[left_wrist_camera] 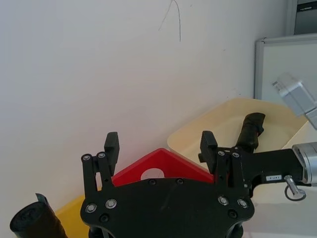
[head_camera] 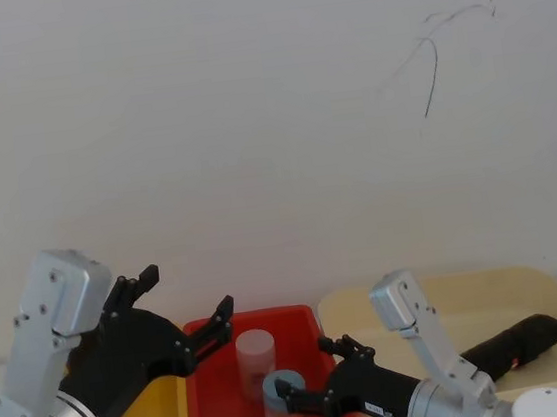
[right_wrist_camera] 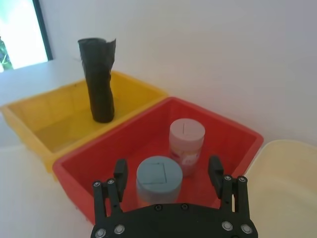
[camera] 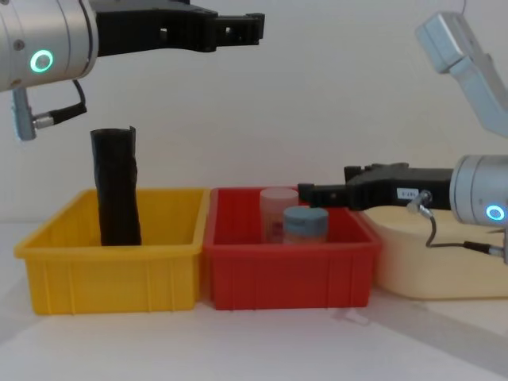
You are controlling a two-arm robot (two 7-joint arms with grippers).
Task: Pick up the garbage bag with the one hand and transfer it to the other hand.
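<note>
— Left gripper [head_camera: 186,294] first, since it looms largest in the chest view. Where does it hang?

— High up, over the seam between the two bins and well above everything in them. Its fingers [left_wrist_camera: 112,146] are spread wide and have hold of nothing.

— And the garbage bag [camera: 117,186]?

— It stands upright in the yellow bin [camera: 111,270], toward that bin's left and back. Its crinkled top rises clear above the walls. Neither gripper touches it.

— What sits to the right of the yellow bin?

— Red bin [camera: 290,274], wall to wall with it on the white worktop [camera: 254,341]. Two jars stand inside: a pale pink jar [right_wrist_camera: 186,144] farther back, and a jar with a blue-grey lid [right_wrist_camera: 158,178] just beside it, nearer the robot.

— Right gripper [camera: 309,193]?

— It reaches in from the right, low over the red bin, about level with the top of the pink jar and just above the blue-grey lid. The fingers [right_wrist_camera: 120,173] stand apart and are empty. From the chest view I cannot tell whether a fingertip touches the pink jar.

— Anything farther right?

— Cream tray [camera: 413,262], just beside the red bin. Another black bundle [head_camera: 515,343] lies on its side in it.
</note>
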